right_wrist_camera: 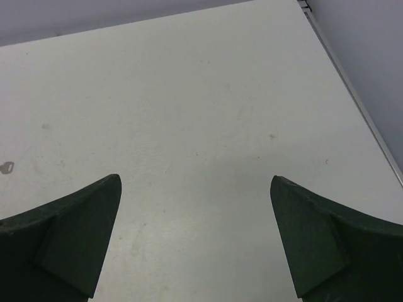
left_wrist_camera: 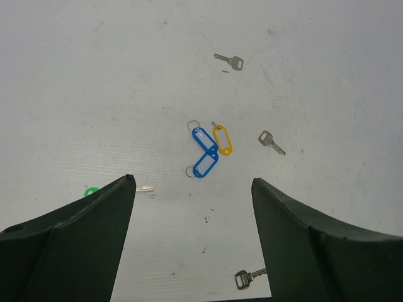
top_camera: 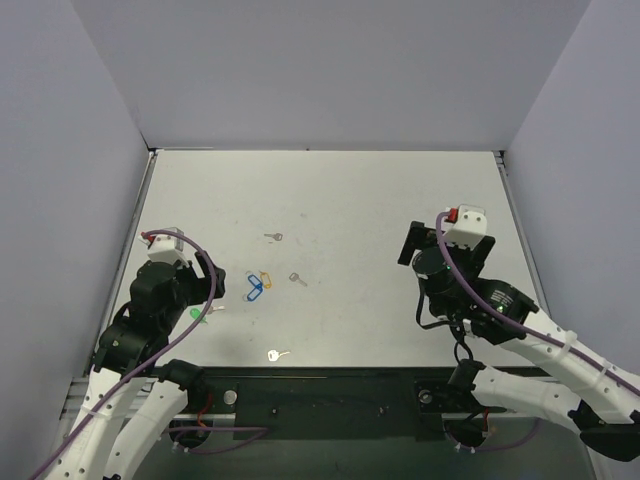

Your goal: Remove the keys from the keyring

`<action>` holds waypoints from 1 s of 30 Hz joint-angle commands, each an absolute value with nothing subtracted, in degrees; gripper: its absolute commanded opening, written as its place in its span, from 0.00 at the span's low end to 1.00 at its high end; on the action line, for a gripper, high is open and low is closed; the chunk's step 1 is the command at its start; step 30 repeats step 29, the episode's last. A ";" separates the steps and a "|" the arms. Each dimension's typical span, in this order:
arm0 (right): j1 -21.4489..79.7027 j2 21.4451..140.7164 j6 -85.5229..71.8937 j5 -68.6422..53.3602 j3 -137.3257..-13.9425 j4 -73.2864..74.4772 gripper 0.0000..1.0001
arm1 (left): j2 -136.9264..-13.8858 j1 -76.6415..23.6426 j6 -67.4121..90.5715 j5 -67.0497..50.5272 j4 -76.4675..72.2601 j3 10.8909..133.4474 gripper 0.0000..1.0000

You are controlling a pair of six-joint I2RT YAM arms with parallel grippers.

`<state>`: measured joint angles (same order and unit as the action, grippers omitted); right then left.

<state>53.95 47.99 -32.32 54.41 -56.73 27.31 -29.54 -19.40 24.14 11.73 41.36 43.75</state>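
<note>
Two blue oval key tags [left_wrist_camera: 205, 165] with thin metal rings lie crossed in mid-table, touching a yellow tag [left_wrist_camera: 222, 139]; they also show in the top view [top_camera: 254, 289]. I see no key hanging on either ring. Small silver keys lie loose around them: one far [left_wrist_camera: 230, 61], one to the right [left_wrist_camera: 271, 141], one near [left_wrist_camera: 247, 277]. My left gripper [left_wrist_camera: 192, 182] is open and empty, hovering just short of the tags. My right gripper [right_wrist_camera: 195, 179] is open and empty over bare table at the right [top_camera: 425, 255].
A green tag [left_wrist_camera: 92, 190] and a small pale key [left_wrist_camera: 145, 189] lie by my left finger; the green tag shows in the top view [top_camera: 197, 313]. A pale key [top_camera: 278, 355] lies near the table's front edge. Grey walls enclose the table.
</note>
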 commanded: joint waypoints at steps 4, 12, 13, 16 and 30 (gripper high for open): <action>53.70 50.80 -37.35 48.96 -52.14 27.70 1.00 | -29.53 -19.34 23.47 11.60 38.67 43.77 0.85; 53.88 50.63 -39.81 40.34 -46.67 23.64 1.00 | -30.06 -19.42 23.38 11.34 38.58 43.77 0.84; 53.88 50.54 -39.90 40.34 -46.58 23.56 1.00 | -29.97 -19.42 23.29 11.34 38.50 43.68 0.84; 53.96 50.18 -39.90 39.82 -45.71 23.38 1.00 | -30.15 -19.42 23.29 11.25 38.50 43.68 0.85; 55.28 45.98 -36.75 36.14 -43.60 18.81 1.00 | -30.23 -19.42 23.20 11.16 38.58 43.68 0.84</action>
